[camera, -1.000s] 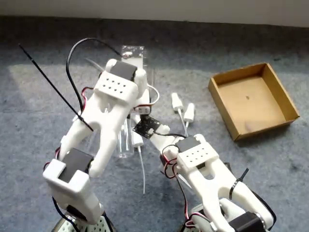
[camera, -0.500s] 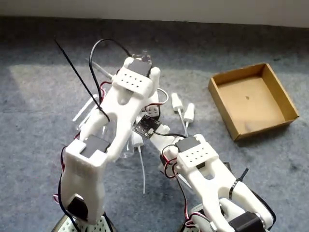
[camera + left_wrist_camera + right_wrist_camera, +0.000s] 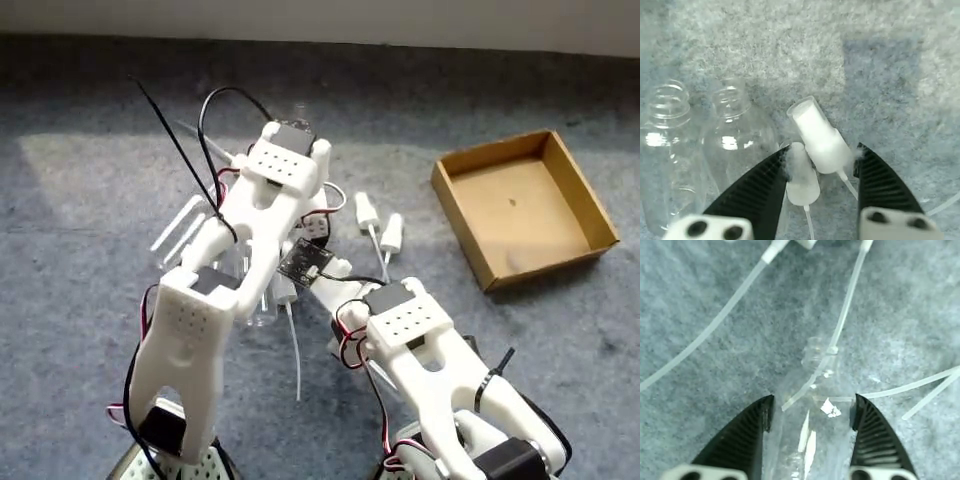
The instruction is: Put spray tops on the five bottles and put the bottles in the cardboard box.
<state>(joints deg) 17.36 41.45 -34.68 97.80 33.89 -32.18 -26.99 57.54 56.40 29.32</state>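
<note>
My left gripper [image 3: 821,150] hangs open just above the carpet, its black jaws on either side of two white spray tops [image 3: 820,137] that lie touching each other. Two clear, uncapped bottles [image 3: 735,135] lie beside them. My right gripper [image 3: 811,405] is shut on a clear bottle [image 3: 815,370] whose open neck points away from it. A thin dip tube [image 3: 845,305] lies across that neck. In the high view the cardboard box [image 3: 520,205] sits empty at the right, and two more spray tops [image 3: 367,212] lie between it and the arms.
Clear bottles [image 3: 180,225] lie on the grey carpet left of the long left arm [image 3: 270,200]. A loose spray top with a long tube [image 3: 295,350] lies between the two arms. The right arm [image 3: 410,325] is low at the near edge.
The left arm has come down, so its gripper is now closer to the carpet. The right arm has stayed still.
</note>
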